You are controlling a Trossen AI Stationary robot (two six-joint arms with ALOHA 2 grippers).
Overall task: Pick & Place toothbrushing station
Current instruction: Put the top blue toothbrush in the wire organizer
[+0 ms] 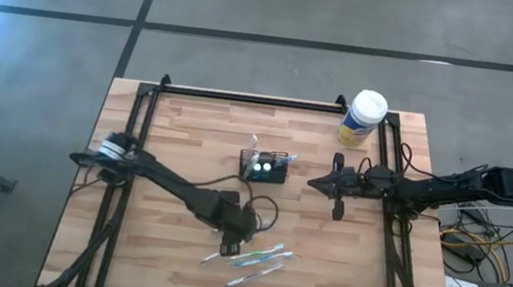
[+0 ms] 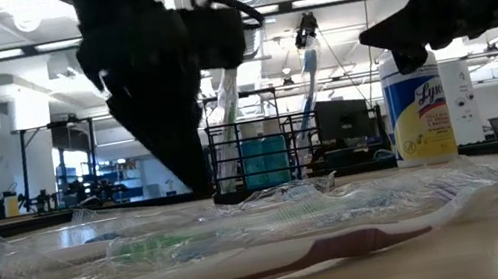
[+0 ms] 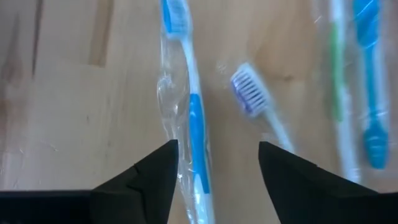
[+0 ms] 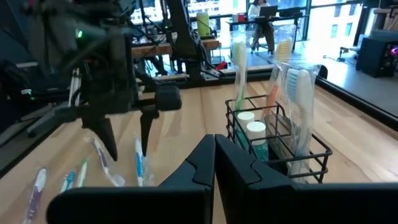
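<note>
We hold the left gripper (image 3: 214,165) partly open over a wrapped blue toothbrush (image 3: 194,118) near the tabletop's front edge, ready to grasp. The caddy (image 1: 264,166) sits mid-table. The right gripper (image 1: 314,181) waits closed beside it.

One camera hangs above me, looking straight down on the whole table (image 1: 186,155). Another sits at tabletop level, very near the wrapped toothbrushes (image 2: 248,251), facing the black caddy (image 2: 261,153) and the room behind it. My left wrist camera stares down, close over those toothbrushes (image 3: 186,112). My right wrist camera faces the caddy (image 4: 277,137) from beside it, sharing it with both fixed views.
</note>
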